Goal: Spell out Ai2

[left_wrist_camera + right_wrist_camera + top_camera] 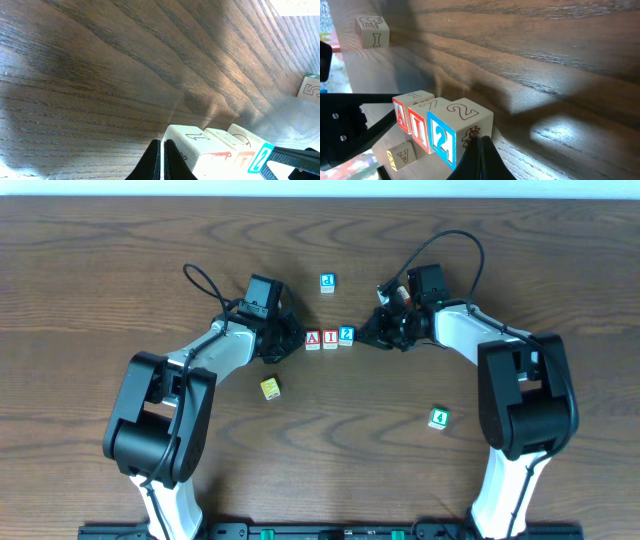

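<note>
Three blocks stand in a touching row on the wooden table: a red A block (pixel 313 339), a red I block (pixel 329 338) and a blue 2 block (pixel 346 335). My left gripper (pixel 296 342) is shut and empty, its tip against the left side of the A block (pixel 186 141). My right gripper (pixel 366 337) is shut and empty, its tip against the right side of the 2 block (pixel 451 127). The right wrist view shows the faces A (pixel 401 116), I (pixel 418 126) and 2 in order. The left wrist fingers (pixel 162 159) sit beside the row.
A yellow A block (pixel 270 388) lies front left of the row and also shows in the right wrist view (pixel 401 155). A blue block (pixel 327 282) sits behind the row. A green block (pixel 438 418) lies at the front right. A further I block (pixel 372 32) shows in the right wrist view.
</note>
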`<state>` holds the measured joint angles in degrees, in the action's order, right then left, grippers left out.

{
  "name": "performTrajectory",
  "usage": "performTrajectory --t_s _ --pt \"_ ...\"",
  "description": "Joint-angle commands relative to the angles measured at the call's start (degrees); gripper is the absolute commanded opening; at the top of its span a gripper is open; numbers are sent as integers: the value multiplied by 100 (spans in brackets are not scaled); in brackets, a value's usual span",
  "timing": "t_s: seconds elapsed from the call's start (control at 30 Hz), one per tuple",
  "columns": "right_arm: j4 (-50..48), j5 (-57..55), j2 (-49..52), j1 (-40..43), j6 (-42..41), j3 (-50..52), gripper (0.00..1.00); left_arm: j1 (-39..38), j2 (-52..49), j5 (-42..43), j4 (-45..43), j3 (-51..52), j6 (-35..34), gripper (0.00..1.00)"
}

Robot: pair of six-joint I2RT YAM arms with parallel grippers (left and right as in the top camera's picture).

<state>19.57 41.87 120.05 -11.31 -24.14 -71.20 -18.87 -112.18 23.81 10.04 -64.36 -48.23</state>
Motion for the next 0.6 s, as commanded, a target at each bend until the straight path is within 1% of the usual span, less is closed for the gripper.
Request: performTrajectory --t_s 0.0,0.57 --pt "-17 127 72 -168 44 -81 2 -2 -96 0 -7 13 4 6" --pt "-63 -48 72 -151 39 -81 2 -26 -96 -44 31 13 153 6"
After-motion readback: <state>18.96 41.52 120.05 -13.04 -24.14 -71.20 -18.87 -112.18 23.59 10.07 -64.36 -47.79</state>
